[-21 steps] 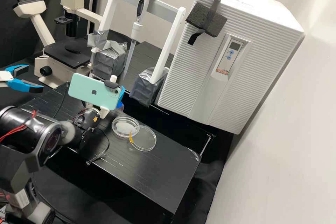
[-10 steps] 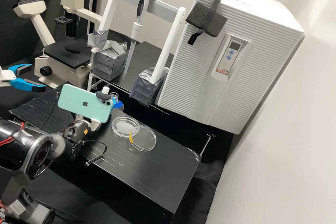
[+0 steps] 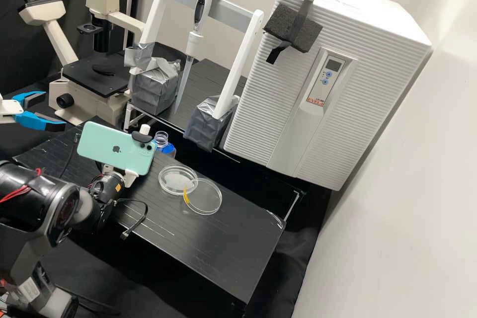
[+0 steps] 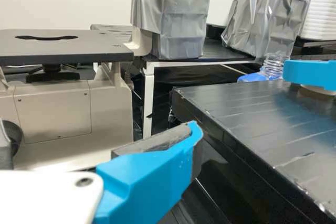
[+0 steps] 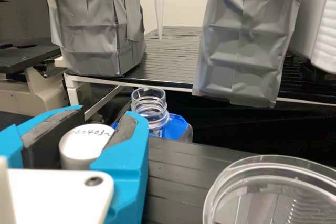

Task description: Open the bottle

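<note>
Since the white cap point(image 5: 84, 145) is already off the bottle point(image 5: 149, 106) and pinched between the right gripper's point(image 5: 90, 124) fingers at the lower left of the right wrist view, the step is best finished by carrying it level, clear of the open neck, onto bare bench point(image 3: 218, 238) away from the petri dishes point(image 3: 191, 189). The bottle stands left of centre in the high view. At that view's left edge the left gripper's point(image 3: 53, 108) fingers are spread wide and empty.

Microscope point(image 3: 84, 82), pipette point(image 3: 195, 30), 2 petri dishes point(image 3: 177, 179)
</note>
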Motion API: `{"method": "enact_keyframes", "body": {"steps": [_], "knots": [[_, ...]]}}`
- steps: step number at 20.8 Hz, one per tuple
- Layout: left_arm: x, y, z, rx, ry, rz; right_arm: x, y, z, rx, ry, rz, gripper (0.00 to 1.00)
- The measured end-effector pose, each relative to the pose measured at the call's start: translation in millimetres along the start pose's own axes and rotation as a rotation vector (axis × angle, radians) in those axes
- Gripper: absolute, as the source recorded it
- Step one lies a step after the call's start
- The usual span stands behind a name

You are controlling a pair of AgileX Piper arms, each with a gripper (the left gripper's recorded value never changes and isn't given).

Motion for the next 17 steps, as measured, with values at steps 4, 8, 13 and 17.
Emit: {"method": "enact_keyframes", "body": {"steps": [4, 8, 13, 17], "knots": [[0.0, 0.0, 0.0, 0.000, 0.000, 0.000, 1, -1.8, -0.3, 0.000, 0.008, -0.002, 1.00], [0.0, 0.0, 0.0, 0.000, 0.000, 0.000, -2, -4.3, -0.2, -0.009, 0.014, -0.005, 1.00], [0.0, 0.0, 0.0, 0.000, 0.000, 0.000, -10, -0.6, -4.3, -0.026, 0.032, 0.017, 1.00], [0.0, 0.0, 0.0, 0.000, 0.000, 0.000, -15, 4.6, -10.3, -0.034, 0.062, 0.045, 1.00]]}}
